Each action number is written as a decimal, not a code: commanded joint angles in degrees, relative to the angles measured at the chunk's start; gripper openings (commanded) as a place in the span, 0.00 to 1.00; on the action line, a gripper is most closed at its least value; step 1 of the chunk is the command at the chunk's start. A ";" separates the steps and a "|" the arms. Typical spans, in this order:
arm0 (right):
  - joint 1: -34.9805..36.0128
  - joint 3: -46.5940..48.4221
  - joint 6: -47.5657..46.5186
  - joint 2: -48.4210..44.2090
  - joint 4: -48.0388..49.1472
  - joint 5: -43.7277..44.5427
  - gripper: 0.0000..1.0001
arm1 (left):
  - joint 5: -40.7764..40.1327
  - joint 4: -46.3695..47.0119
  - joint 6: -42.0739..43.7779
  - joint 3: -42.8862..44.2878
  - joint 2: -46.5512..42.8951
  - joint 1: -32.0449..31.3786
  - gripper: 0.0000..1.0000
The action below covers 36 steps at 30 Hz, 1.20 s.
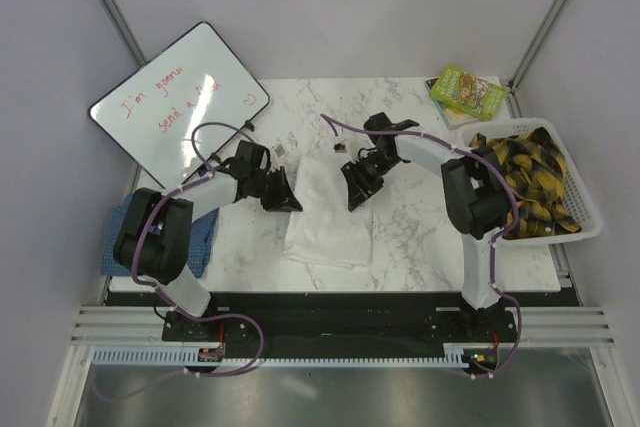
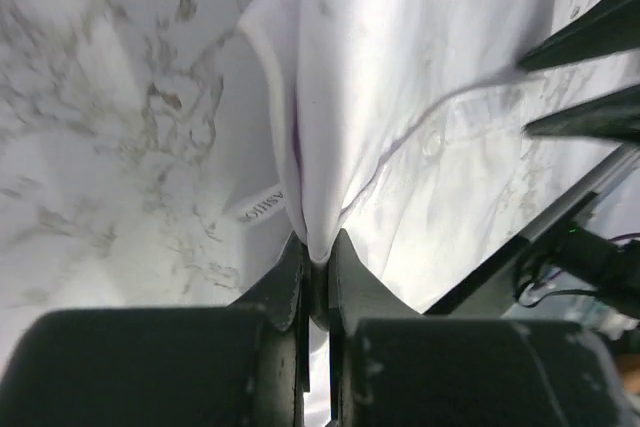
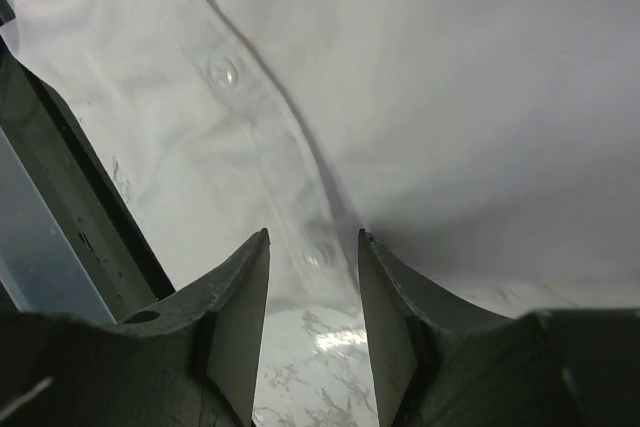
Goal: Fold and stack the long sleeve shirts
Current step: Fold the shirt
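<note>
Now the left gripper is clenched on the left edge of the white shirt, mid-tabletop — the right gripper straddles its button placket, jaws apart. Best close there first, then lift both sides evenly.

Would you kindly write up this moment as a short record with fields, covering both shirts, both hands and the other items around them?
White shirt: lying mid-table on the marble table
Left hand: shut, pinching an edge of the white shirt
Right hand: open, fingers either side of the shirt's button strip
Blue checked shirt: at the table's left edge
Basket: at the right edge, holding yellow-and-black plaid cloth
Also present: whiteboard back left, green box back right
</note>
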 commanded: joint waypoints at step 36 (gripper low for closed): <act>-25.42 -1.92 -7.69 -11.27 -10.48 -9.87 0.45 | -54.52 -28.96 57.95 32.81 18.04 -35.30 0.02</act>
